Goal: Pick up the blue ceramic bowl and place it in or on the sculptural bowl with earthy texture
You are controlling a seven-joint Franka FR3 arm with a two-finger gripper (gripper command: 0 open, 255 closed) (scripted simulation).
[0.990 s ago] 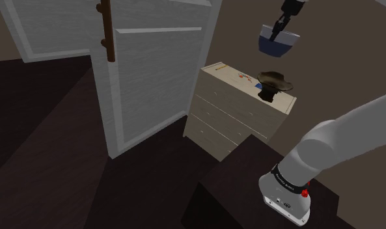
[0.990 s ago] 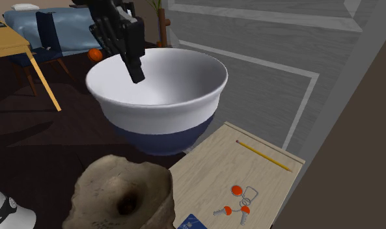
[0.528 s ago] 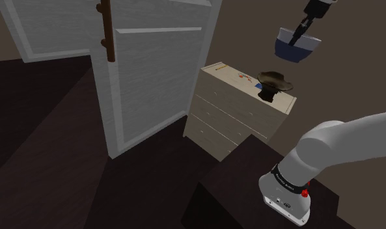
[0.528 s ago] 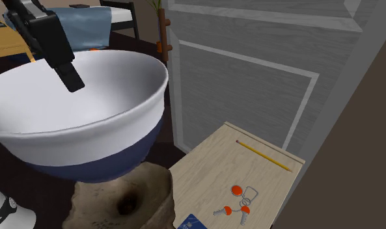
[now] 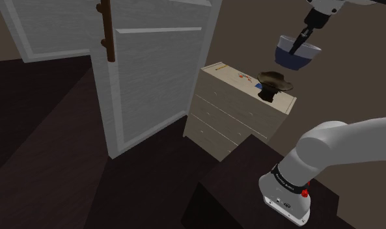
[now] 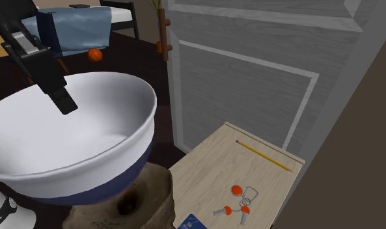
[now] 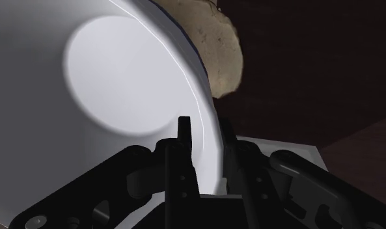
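White inside and dark blue round its base, the deep round bowl (image 5: 297, 53) (image 6: 74, 149) (image 7: 87, 78) hangs in the air. My black two-finger claw (image 5: 302, 39) (image 7: 206, 140) is clamped on its rim, one finger inside the wall and one outside, as the wrist view shows.

Below it stands the rough, earthy-brown sculptural bowl (image 5: 275, 81) (image 6: 129, 203) (image 7: 219, 52), on the near end of a pale wooden chest of drawers (image 5: 230, 114) (image 6: 217, 162). Also on that top lie a yellow pencil (image 6: 264, 155), a ring of orange-headed keys (image 6: 239, 200) and a blue card (image 6: 194, 223). A white panelled door (image 5: 152, 78) (image 6: 250, 65) stands just beside the chest.

Compared with half a second ago, the held bowl has come lower. An orange ball (image 6: 94, 55) on the dark floor has come back into full sight behind it.

In the shoulder view a gap shows between the two bowls, with the held one off towards that view's right. In the second exterior view the held bowl covers only the upper part of the sculptural one — I cannot tell there whether they touch. The card is cut off at the frame's edge.
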